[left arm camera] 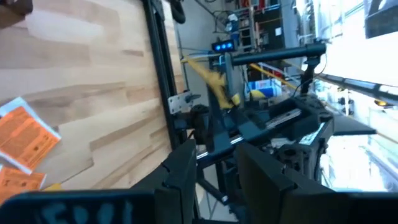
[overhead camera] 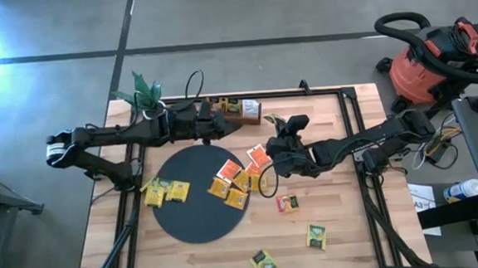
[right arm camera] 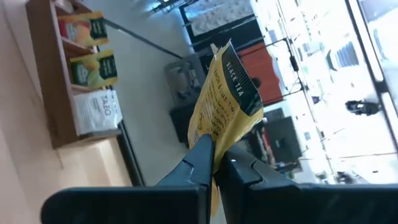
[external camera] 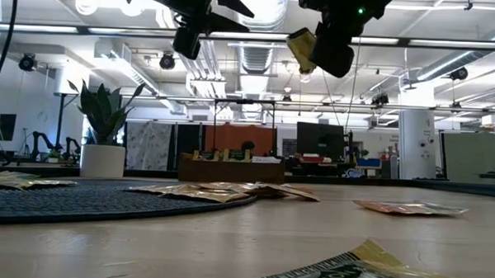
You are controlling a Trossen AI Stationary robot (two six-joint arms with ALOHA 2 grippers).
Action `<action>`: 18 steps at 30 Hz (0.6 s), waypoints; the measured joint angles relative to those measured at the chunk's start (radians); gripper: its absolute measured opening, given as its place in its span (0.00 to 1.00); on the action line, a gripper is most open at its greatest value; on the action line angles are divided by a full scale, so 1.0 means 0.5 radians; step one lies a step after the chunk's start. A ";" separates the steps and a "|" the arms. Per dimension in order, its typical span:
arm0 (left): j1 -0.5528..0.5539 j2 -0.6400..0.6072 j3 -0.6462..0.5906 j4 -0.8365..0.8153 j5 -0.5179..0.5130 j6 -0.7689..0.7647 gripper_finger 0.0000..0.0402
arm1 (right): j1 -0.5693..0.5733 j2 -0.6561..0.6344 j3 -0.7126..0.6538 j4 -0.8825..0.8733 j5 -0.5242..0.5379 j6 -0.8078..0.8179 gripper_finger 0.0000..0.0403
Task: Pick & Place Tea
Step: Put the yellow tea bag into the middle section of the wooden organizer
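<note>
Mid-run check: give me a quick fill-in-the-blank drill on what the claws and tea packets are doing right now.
1. The right claw is shut on a ____ tea packet lifted above the table.
2. The left claw holds ____.
3. The pile of orange and yellow packets lies partly on the black round ____.
4. The wooden tray sits at the table's edge beside the ____ arm.

Missing words: yellow; nothing; mat; left
</note>
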State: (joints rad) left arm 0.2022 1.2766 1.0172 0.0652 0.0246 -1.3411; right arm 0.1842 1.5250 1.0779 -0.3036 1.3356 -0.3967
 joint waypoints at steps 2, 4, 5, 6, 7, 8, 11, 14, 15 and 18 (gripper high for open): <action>0.015 0.000 -0.018 0.013 0.023 -0.009 0.27 | -0.002 0.008 0.000 0.001 -0.001 -0.060 0.03; 0.021 0.002 -0.020 0.015 0.039 -0.010 0.27 | -0.002 0.009 0.000 0.004 -0.016 -0.110 0.03; 0.026 0.002 -0.020 0.025 0.041 -0.011 0.27 | -0.002 0.008 0.001 0.008 -0.050 -0.121 0.03; 0.031 0.002 -0.020 0.046 0.043 -0.011 0.27 | -0.003 0.008 0.004 0.013 -0.100 -0.126 0.03; 0.037 0.002 -0.020 0.064 0.044 -0.001 0.27 | -0.003 0.008 0.006 0.014 -0.155 -0.126 0.03; 0.040 0.002 -0.020 0.073 0.043 0.019 0.27 | -0.003 0.008 0.010 0.012 -0.215 -0.117 0.03; 0.048 0.002 -0.020 0.062 0.038 0.091 0.27 | -0.022 0.008 0.048 0.032 -0.452 0.083 0.03; 0.046 0.002 -0.020 0.051 0.040 0.187 0.27 | -0.088 -0.006 0.109 0.030 -0.905 0.557 0.03; 0.046 0.002 -0.019 0.032 0.040 0.226 0.27 | -0.127 -0.009 0.135 0.034 -1.124 0.711 0.03; 0.052 0.002 -0.020 -0.034 0.020 0.322 0.27 | -0.259 -0.013 0.183 0.060 -1.843 1.084 0.03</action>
State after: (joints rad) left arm 0.2281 1.2774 1.0074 0.0480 0.0345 -1.1802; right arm 0.0548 1.5185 1.1691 -0.2737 0.4143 0.1454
